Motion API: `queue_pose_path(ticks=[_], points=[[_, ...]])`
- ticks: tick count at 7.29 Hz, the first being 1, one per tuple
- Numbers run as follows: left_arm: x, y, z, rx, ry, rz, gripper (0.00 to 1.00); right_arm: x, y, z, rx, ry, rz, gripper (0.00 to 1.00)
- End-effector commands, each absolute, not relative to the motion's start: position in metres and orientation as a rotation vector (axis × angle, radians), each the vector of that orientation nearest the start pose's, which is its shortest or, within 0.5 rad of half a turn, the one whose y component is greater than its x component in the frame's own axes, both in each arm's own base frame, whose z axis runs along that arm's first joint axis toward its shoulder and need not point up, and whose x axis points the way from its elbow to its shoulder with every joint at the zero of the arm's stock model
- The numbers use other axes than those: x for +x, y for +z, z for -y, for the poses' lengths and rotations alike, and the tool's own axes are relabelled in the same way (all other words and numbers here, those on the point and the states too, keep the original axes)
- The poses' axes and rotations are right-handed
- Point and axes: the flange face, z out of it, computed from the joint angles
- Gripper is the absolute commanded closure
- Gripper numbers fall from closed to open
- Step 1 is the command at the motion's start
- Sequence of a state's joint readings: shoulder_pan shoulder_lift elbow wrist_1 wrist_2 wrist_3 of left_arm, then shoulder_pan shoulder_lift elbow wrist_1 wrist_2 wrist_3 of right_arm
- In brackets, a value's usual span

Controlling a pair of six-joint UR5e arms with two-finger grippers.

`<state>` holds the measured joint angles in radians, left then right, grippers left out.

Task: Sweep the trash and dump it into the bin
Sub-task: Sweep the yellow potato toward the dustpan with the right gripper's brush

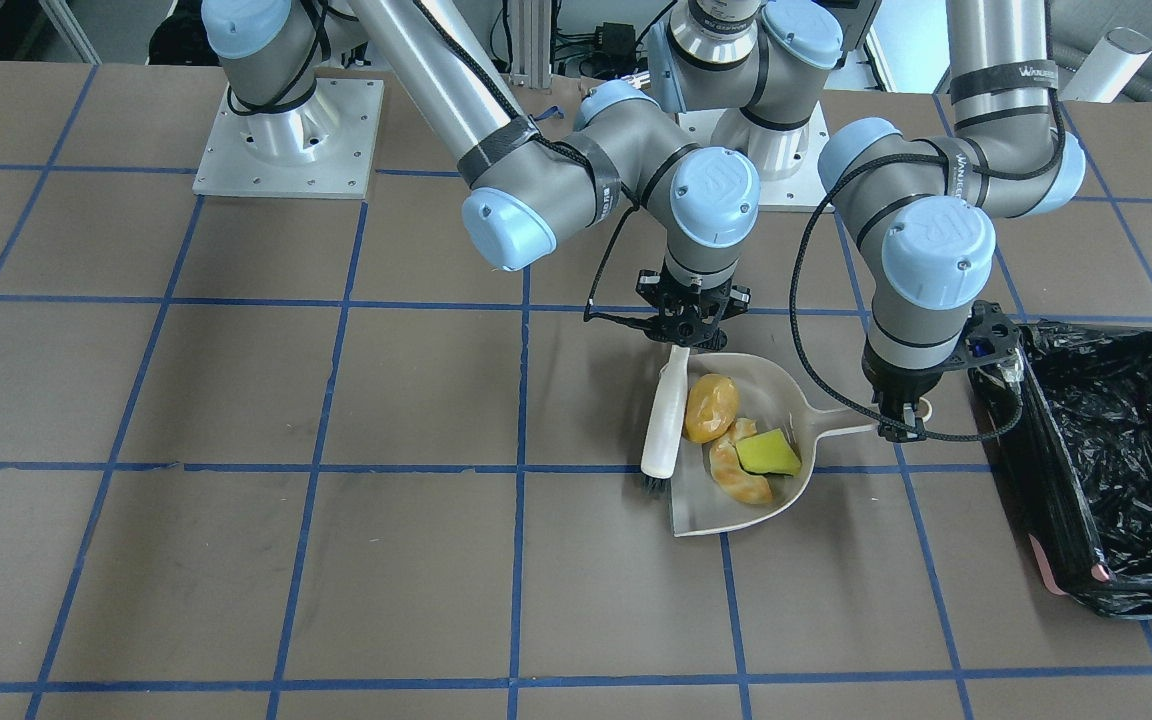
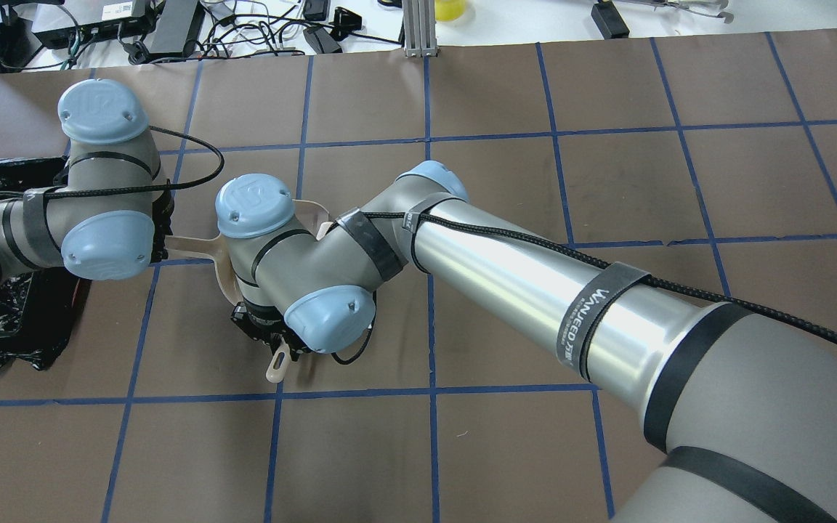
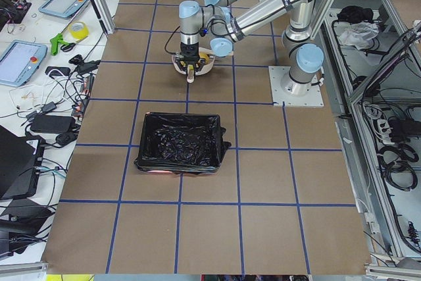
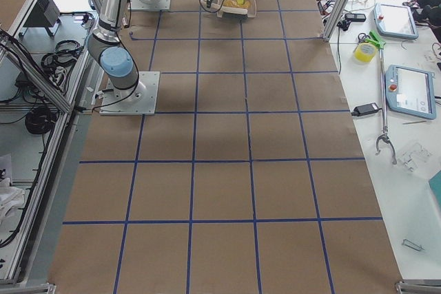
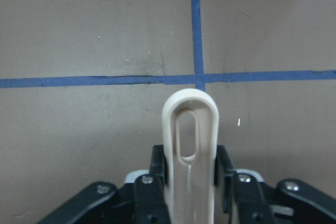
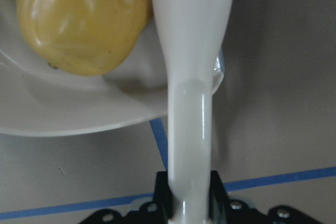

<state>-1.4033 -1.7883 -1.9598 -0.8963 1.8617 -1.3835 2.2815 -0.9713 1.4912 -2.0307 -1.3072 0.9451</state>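
Observation:
The trash lies inside the beige dustpan (image 1: pixel 774 383): an orange-yellow lump (image 1: pixel 711 407), a tan crescent (image 1: pixel 736 478) and a yellow-green wedge (image 1: pixel 766 455). My left gripper (image 1: pixel 901 425) is shut on the dustpan's slotted handle (image 5: pixel 189 129). My right gripper (image 1: pixel 691 335) is shut on the beige brush (image 1: pixel 664 420), which lies along the pan's open side with its dark bristles down at the pan's mouth. In the right wrist view the brush handle (image 6: pixel 191 103) runs beside the lump (image 6: pixel 84 19). The bin (image 1: pixel 1036 470), lined with black plastic, stands just beyond the left gripper, on the robot's left.
The dustpan is held above brown paper marked with blue tape lines. A pink corner of the bin (image 1: pixel 1046 570) shows under the bag. In the overhead view both arms cover the pan; only its handle (image 2: pixel 186 247) and the brush's end (image 2: pixel 277 367) show.

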Motion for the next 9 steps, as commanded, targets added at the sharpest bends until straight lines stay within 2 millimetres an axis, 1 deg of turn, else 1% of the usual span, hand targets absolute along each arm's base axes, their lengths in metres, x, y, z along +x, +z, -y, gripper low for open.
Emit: queue_pose_path(ticks=[1,2,4,6,7,8,9], points=[[-0.018,0.266,0.531,-2.072,-0.312,-2.097,1.0,0.554,0.217,0.408,0.315,0.328,-3.011,1.0],[-0.018,0.267,0.531,-2.074,-0.312,-2.098,1.0,0.55,0.222,0.407,0.31,0.34,-3.028,1.0],[-0.017,0.268,0.533,-2.077,-0.316,-2.097,1.0,0.537,0.235,0.41,0.235,0.362,-3.039,1.0],[-0.017,0.269,0.534,-2.077,-0.317,-2.1,1.0,0.515,0.245,0.422,0.215,0.404,-3.053,1.0],[-0.017,0.27,0.535,-2.078,-0.315,-2.101,1.0,0.501,0.255,0.429,0.186,0.386,-3.085,1.0],[-0.019,0.271,0.535,-2.094,-0.302,-2.116,1.0,0.481,0.267,0.436,0.159,0.423,-3.105,1.0],[-0.024,0.28,0.54,-2.141,-0.266,-2.167,1.0,0.457,0.284,0.446,0.18,0.449,-3.105,1.0]])
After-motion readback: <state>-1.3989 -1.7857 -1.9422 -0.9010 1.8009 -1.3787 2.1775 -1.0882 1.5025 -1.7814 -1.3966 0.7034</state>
